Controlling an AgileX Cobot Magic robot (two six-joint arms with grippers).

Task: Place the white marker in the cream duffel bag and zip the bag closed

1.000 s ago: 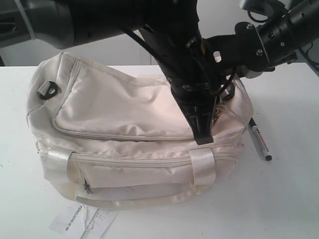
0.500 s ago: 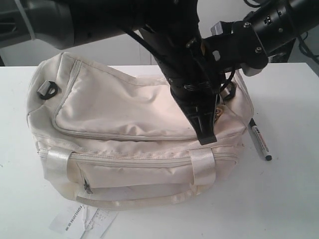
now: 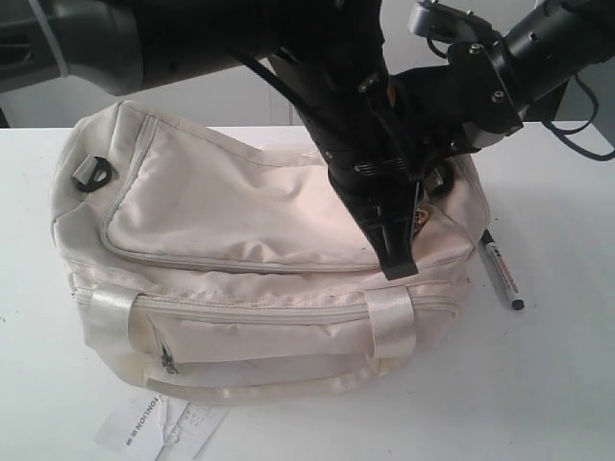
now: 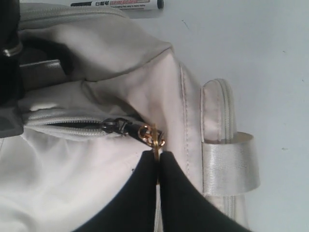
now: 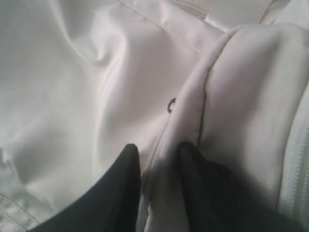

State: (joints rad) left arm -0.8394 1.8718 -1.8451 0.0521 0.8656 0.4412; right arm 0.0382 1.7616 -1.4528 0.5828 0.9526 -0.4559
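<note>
Clamping the gold zip pull, the left gripper has its fingers pressed together on the ring, just beside the black slider at the end of the top zip. Only the left wrist view shows this; in the exterior view the pull shows just beside the left gripper's tip.

The right gripper is mostly hidden behind the left arm in the exterior view. The right wrist view shows its fingers set either side of a raised fold of the cream duffel bag, touching the fabric on both sides and pinching it.

The white marker lies flat on the bench, outside the bag, just beside its right end. Its long axis runs from far to near in the exterior view, the near end angled slightly to the right. Both ends are black; which one is the cap cannot be told. The left wrist view catches only part of the barrel at the frame edge.

Only the exterior view shows the paper tag, lying at the bag's near left corner.

Against the earlier frames, the right arm sits lower. The bag, marker, tag and left arm are unmoved
</note>
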